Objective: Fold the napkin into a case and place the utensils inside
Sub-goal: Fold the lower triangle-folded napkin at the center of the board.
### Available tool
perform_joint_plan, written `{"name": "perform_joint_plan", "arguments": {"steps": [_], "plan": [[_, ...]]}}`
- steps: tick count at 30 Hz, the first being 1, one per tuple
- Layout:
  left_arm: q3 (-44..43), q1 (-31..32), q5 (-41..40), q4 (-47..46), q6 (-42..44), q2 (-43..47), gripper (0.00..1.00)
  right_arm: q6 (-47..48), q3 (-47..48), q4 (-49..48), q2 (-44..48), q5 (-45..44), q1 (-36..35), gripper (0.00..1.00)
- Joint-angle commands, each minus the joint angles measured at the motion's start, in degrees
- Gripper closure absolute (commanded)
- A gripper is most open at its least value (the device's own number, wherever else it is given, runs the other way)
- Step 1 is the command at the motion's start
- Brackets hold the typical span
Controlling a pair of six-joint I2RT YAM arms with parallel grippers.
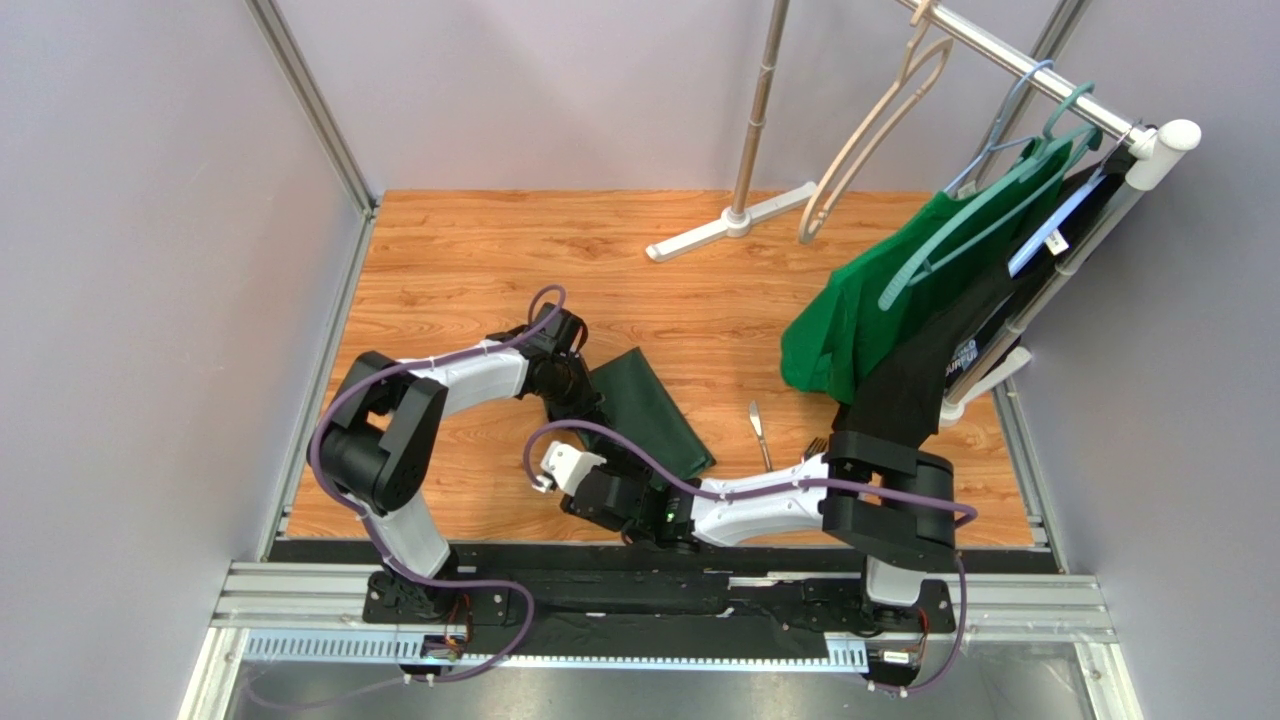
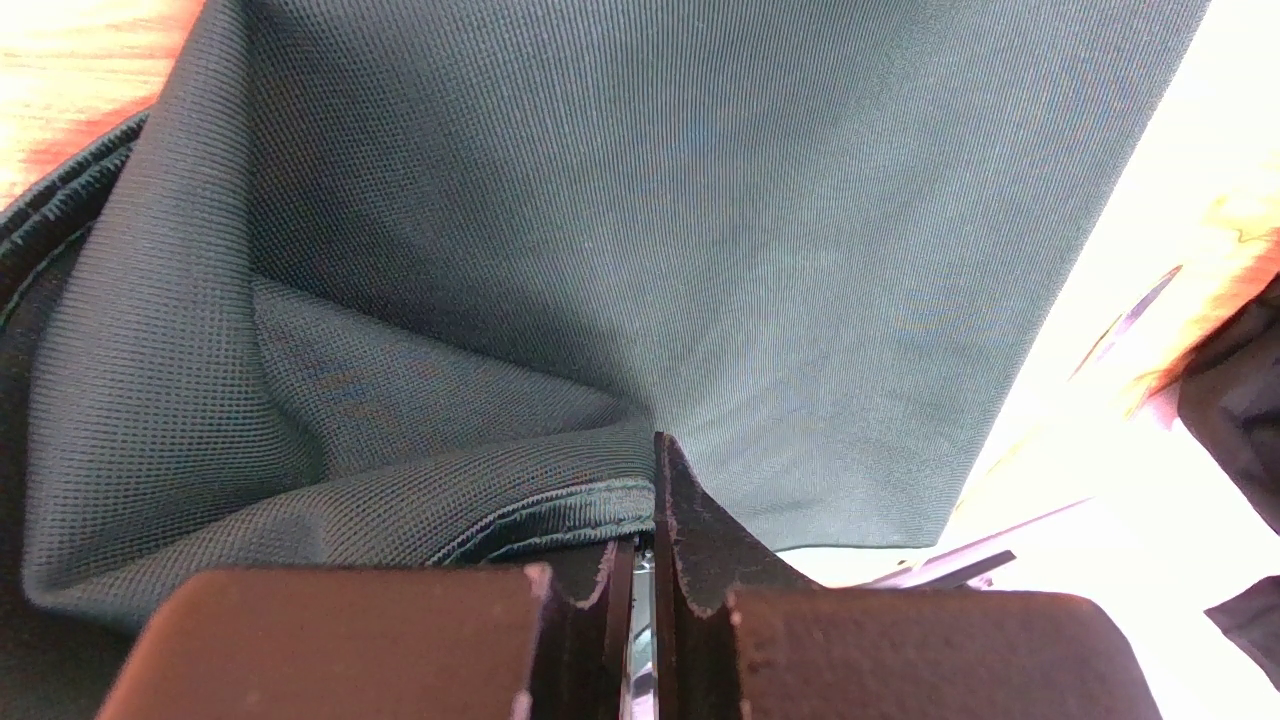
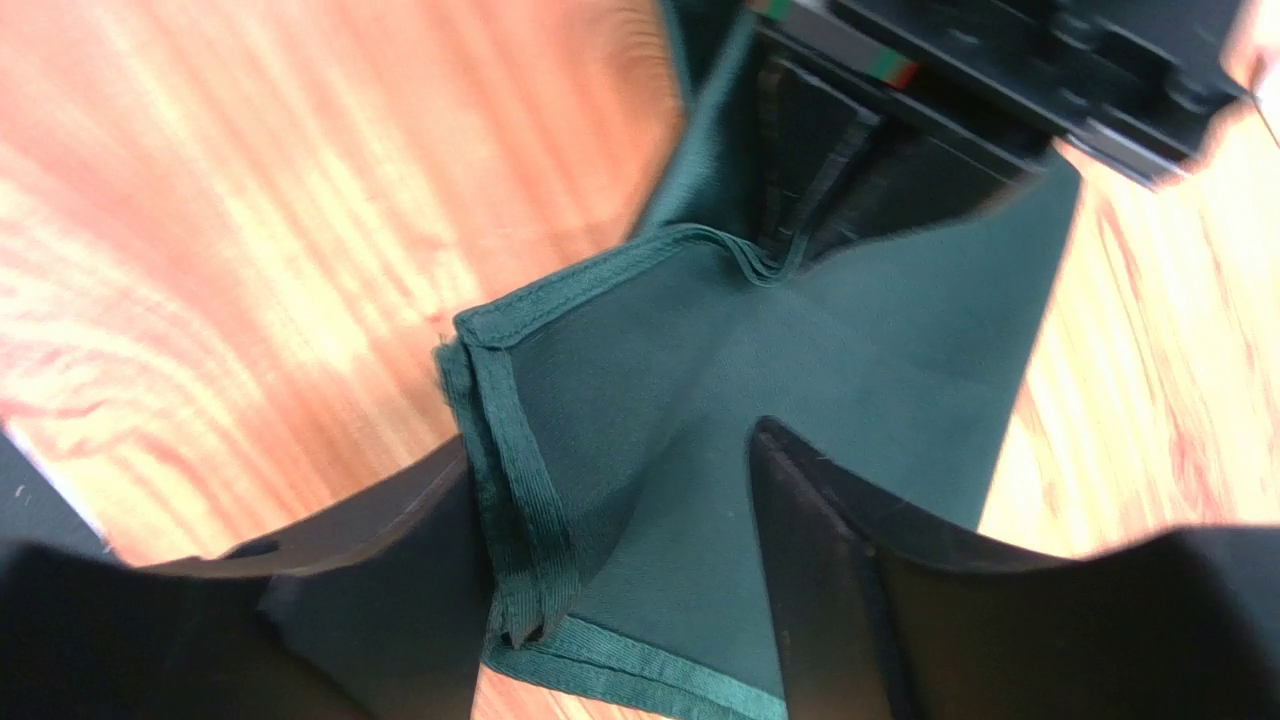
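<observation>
**A:** At the near middle of the worktop (image 1: 451,255), how was the napkin (image 1: 661,413) found?

**B:** It was found folded into a long dark green strip, laid slantwise on the wood. One hemmed edge of it was pinched by the left arm's jaws, which were pressed together on the cloth.

**A:** And how were the right arm's jaws set?

**B:** They were spread apart, low over the near end of the strip. A corner (image 3: 504,450) with several stacked hems was seen between them.

**A:** Where was the fork (image 1: 760,432) seen?

**B:** It was seen flat on the wood, farther right of the napkin, beyond the knife and partly hidden by the right arm.

**A:** What open room could be made out?

**B:** Bare wood was seen beyond the napkin and to its left, up to the side rail. The right side was crowded by a hanging green garment (image 1: 842,323). The far edge was taken up by a rack's foot (image 1: 721,225).
</observation>
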State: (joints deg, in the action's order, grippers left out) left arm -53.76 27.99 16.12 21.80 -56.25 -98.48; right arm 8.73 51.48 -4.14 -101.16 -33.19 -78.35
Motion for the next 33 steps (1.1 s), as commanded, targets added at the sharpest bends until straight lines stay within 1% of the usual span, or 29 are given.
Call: {"name": "perform_joint_plan", "arguments": {"steps": [1,2,3,6,7,9,10,11,12,13,15,16,18,19,20,21,22,24,25,27,28,29,30,31,33], "plan": [[0.1,0.0,0.8,-0.2,1.1,0.8,1.0,-10.2,-1.0,-2.5,4.9,-9.7,-0.3,0.42],[0.0,0.0,0.7,-0.2,1.1,0.6,1.0,-13.3,-1.2,0.2,6.6,-11.3,-0.2,0.46],[-0.3,0.0,0.6,-0.2,1.1,0.4,1.0,-19.6,-1.6,1.5,7.9,-11.5,-0.1,0.47],[-1.2,0.0,0.7,0.2,1.1,-0.2,1.0,-30.1,-6.3,5.4,13.3,-10.1,0.4,0.46],[-1.3,0.0,0.5,0.3,1.5,-0.2,1.0,-36.7,-8.4,5.8,14.8,-8.8,0.6,0.46],[-1.9,0.3,-0.6,1.0,1.7,0.0,1.0,-40.8,-14.1,5.0,19.8,-6.8,0.8,0.42],[-2.1,0.4,-1.0,1.1,2.0,0.2,1.0,-43.7,-15.8,4.7,21.3,-3.1,0.9,0.4],[-2.2,0.4,-1.3,1.3,2.2,0.3,1.0,-44.7,-17.3,1.0,22.7,-0.7,1.9,0.38],[-2.7,0.6,-1.7,1.7,2.3,0.1,1.0,-45.2,-19.7,-0.2,24.8,1.4,2.5,0.37],[-2.9,0.7,-1.8,2.0,2.5,0.2,1.0,-45.6,-20.1,-0.9,25.4,3.8,3.0,0.37],[-3.5,1.3,-2.3,2.3,2.5,0.1,1.0,-46.0,-19.5,0.5,26.2,5.1,5.2,0.33],[-3.6,1.5,-2.5,2.4,2.4,0.0,1.0,-45.6,-19.2,0.7,26.6,7.1,6.3,0.32],[-4.1,2.1,-2.8,2.6,2.1,0.0,1.0,-44.2,-19.0,1.8,28.0,7.6,8.6,0.29],[-4.3,2.7,-3.0,2.7,2.0,0.0,1.0,-43.6,-18.7,2.0,29.2,9.8,9.7,0.26],[-4.5,2.9,-3.5,2.7,1.9,0.0,1.0,-43.1,-18.4,2.4,29.5,12.1,13.4,0.26],[-4.7,3.2,-3.7,2.7,1.7,0.0,1.0,-43.0,-17.8,2.4,30.0,16.5,15.3,0.26],[-4.9,3.4,-3.8,2.7,1.5,-0.2,1.0,-42.9,-17.5,2.3,29.8,18.6,19.1,0.26],[-5.7,3.6,-4.0,3.0,1.2,-0.5,0.99,-41.3,-16.9,1.5,29.0,22.7,22.1,0.27],[-5.8,3.7,-4.2,3.2,1.1,-0.7,0.99,-41.0,-15.5,1.2,27.4,26.0,24.3,0.28],[-6.3,4.0,-4.6,3.2,0.9,-0.9,0.97,-40.1,-13.9,1.2,25.0,29.8,26.2,0.32],[-6.4,4.4,-4.8,3.3,0.7,-1.1,0.97,-40.1,-12.1,1.3,22.5,34.4,27.8,0.39],[-6.8,4.4,-5.4,3.7,0.7,-1.2,0.97,-40.3,-11.6,1.2,21.5,35.4,28.2,0.44],[-7.1,4.7,-5.7,4.0,0.6,-1.2,0.96,-40.2,-10.9,0.9,20.4,38.3,28.5,0.49],[-7.2,4.9,-6.3,4.3,0.7,-1.3,0.96,-40.1,-10.3,0.6,18.8,39.3,28.8,0.59],[-7.7,5.7,-6.6,4.6,0.4,-1.5,0.95,-40.3,-8.4,0.4,14.7,40.3,29.0,0.74]]}}
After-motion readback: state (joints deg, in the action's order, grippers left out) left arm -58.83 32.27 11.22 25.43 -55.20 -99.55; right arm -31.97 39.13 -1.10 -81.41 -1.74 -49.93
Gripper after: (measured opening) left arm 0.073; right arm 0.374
